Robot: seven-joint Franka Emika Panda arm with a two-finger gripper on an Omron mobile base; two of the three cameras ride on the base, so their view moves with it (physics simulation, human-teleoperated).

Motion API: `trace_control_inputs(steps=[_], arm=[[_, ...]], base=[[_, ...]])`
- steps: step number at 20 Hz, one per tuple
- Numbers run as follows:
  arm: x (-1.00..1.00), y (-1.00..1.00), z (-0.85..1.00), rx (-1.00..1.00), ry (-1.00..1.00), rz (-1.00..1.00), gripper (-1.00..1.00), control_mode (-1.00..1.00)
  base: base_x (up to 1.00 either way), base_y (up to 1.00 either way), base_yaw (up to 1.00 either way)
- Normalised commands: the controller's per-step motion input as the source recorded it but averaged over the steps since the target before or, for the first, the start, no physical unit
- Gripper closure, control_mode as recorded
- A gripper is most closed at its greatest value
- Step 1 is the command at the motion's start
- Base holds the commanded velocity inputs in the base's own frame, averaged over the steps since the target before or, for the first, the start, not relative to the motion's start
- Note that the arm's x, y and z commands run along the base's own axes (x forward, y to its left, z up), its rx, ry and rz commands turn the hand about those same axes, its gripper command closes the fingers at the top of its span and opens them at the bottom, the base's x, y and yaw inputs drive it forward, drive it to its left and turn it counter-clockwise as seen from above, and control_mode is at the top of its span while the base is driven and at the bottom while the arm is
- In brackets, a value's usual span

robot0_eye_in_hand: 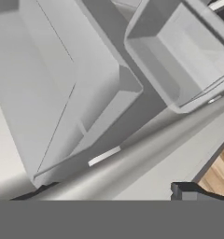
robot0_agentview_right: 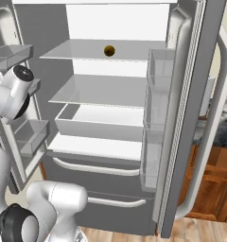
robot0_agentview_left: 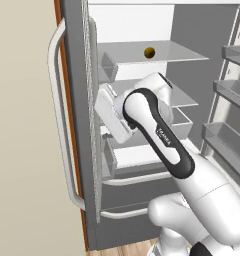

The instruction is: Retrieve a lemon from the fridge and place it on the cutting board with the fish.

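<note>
The fridge point(robot0_agentview_left: 74, 75) stands with both doors swung wide. A small dull-yellow lemon point(robot0_agentview_left: 150, 52) lies alone on the top clear shelf, towards the front point(robot0_agentview_right: 109, 50). My gripper point(robot0_agentview_left: 103, 102) is well below and left of the lemon, pressed close to the inner side of the left door beside its bins. In the hand view the gripper point(robot0_eye_in_hand: 109, 193) is open, its dark fingertips point(robot0_eye_in_hand: 184, 192) far apart, with a long grey bar and a door bin point(robot0_eye_in_hand: 188, 51) just ahead. The cutting board and the fish are out of view.
Clear bins line both doors point(robot0_agentview_right: 159, 71). A white crisper drawer point(robot0_agentview_right: 99, 124) sits under the shelves. Below it are two grey drawers with curved handles point(robot0_agentview_right: 94, 168). Wooden cabinets point(robot0_agentview_right: 212, 179) stand right of the fridge. My elbow point(robot0_agentview_left: 142, 107) blocks the middle shelves.
</note>
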Motion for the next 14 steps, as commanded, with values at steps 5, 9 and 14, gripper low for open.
trace_control_inputs(steps=[5,9,14], arm=[[0.0,-0.04,0.0,0.0,0.01,0.0,-1.0,-1.0],[0.0,-0.61,0.05,0.0,0.0,-0.01,-1.0,-1.0],[-0.07,-0.85,0.18,0.0,0.0,-0.01,-1.0,-1.0]], base=[[0.0,0.0,0.0],[0.0,0.0,0.0],[0.0,0.0,0.0]])
